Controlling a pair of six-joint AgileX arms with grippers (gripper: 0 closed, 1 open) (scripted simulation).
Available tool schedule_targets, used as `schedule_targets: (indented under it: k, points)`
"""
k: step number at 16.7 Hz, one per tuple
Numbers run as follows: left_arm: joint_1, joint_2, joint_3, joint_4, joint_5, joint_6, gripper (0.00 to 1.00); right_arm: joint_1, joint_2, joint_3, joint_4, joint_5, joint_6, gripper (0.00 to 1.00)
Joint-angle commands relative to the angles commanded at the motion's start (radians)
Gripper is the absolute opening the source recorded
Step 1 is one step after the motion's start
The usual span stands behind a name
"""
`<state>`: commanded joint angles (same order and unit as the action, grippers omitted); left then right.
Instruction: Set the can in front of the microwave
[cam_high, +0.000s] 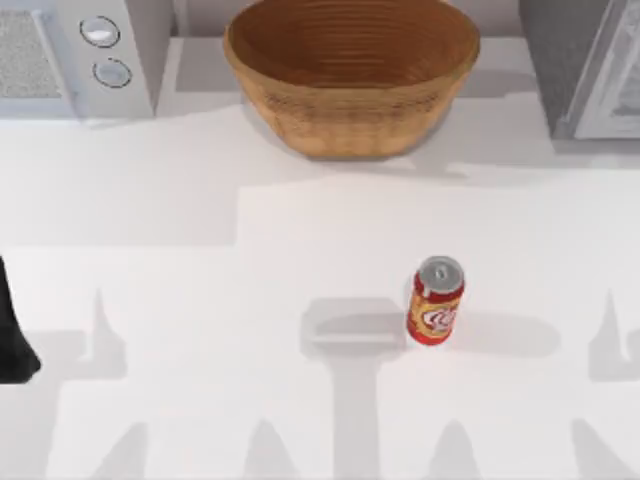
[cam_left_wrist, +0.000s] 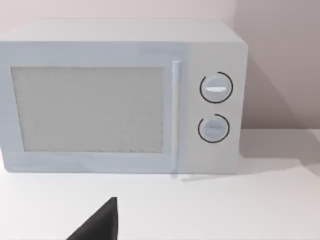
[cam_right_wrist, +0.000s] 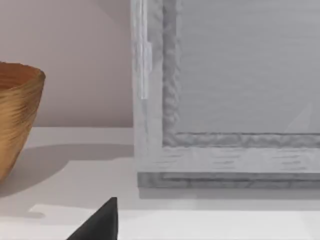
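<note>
While my left arm (cam_high: 14, 335) sits parked at the table's left edge, its claw state impossible to tell, the can (cam_high: 435, 301) stands upright on the open white table (cam_high: 200, 290), well apart from the microwave (cam_high: 75, 55) at the far left and the basket (cam_high: 350, 75).

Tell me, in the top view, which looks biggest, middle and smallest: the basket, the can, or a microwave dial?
1. Wicker basket, by far the largest.
2. Red drink can.
3. Microwave dial, smallest, though it sits farther from the camera.
</note>
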<state>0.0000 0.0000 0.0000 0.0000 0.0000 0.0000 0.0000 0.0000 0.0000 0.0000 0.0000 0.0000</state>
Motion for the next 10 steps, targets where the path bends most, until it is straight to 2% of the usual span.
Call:
schedule_targets:
  k: [5,10]
  points:
    - [-0.019,0.053,0.054,-0.034,0.000,-0.001,1.00,0.000,0.000,0.000,0.000,0.000,0.000,1.00]
    - [-0.111,0.316,0.325,-0.203,0.000,-0.009,1.00,0.000,0.000,0.000,0.000,0.000,0.000,1.00]
